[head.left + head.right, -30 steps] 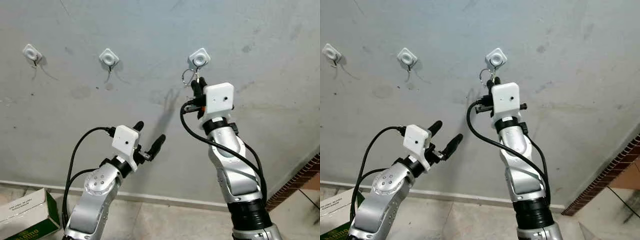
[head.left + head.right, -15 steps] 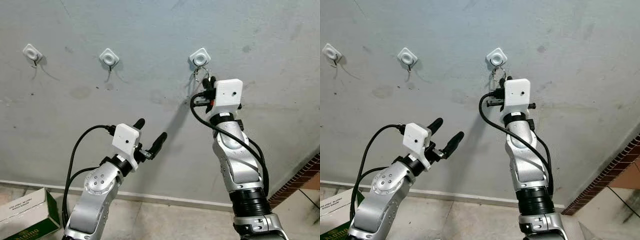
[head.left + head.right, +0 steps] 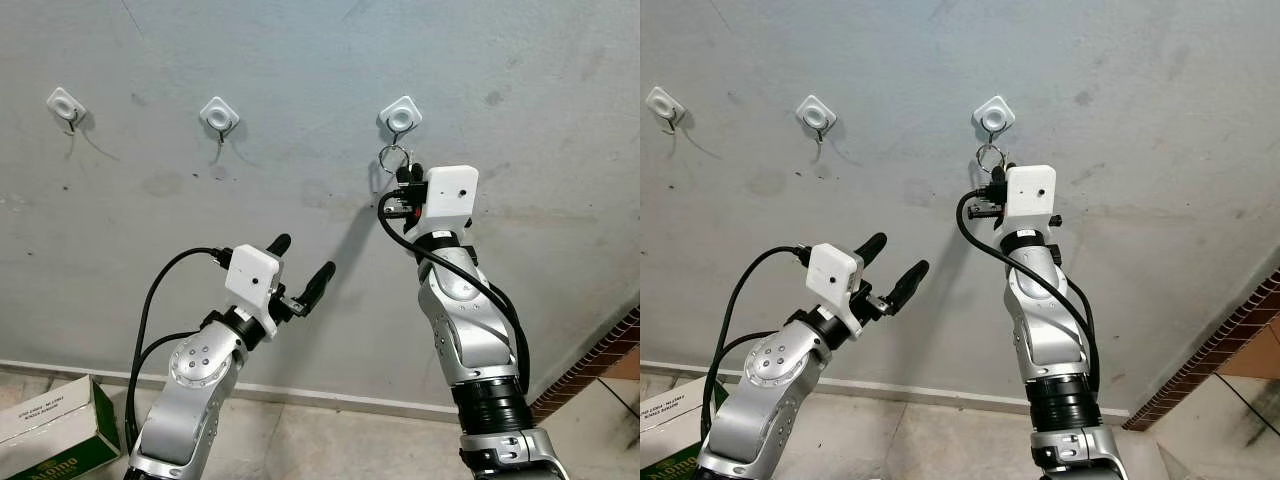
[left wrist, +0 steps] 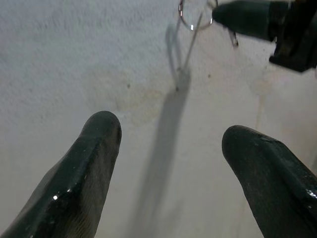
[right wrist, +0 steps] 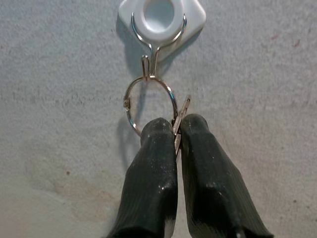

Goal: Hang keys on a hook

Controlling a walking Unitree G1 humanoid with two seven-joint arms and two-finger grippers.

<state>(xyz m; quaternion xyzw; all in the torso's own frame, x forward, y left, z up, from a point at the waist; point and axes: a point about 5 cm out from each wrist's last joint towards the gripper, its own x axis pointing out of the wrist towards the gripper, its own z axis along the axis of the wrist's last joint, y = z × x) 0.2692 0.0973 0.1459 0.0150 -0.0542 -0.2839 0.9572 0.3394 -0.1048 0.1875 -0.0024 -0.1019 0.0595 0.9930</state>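
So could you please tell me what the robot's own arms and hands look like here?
Both arms are silver metal with rounded joint housings and a black ribbed collar low on the right one. Each wrist carries a white, boxy camera block with a small dark lens hole. Black cables loop from each block back down the arm. The left hand and right hand each have two long, matte black, rounded fingers, slightly scuffed.

Box lettering: yellow letters on the green side, too small and cropped to read; possibly a brand name.
Box top: faint dark print on the white face, illegible.
Wall above the box: no readable text.
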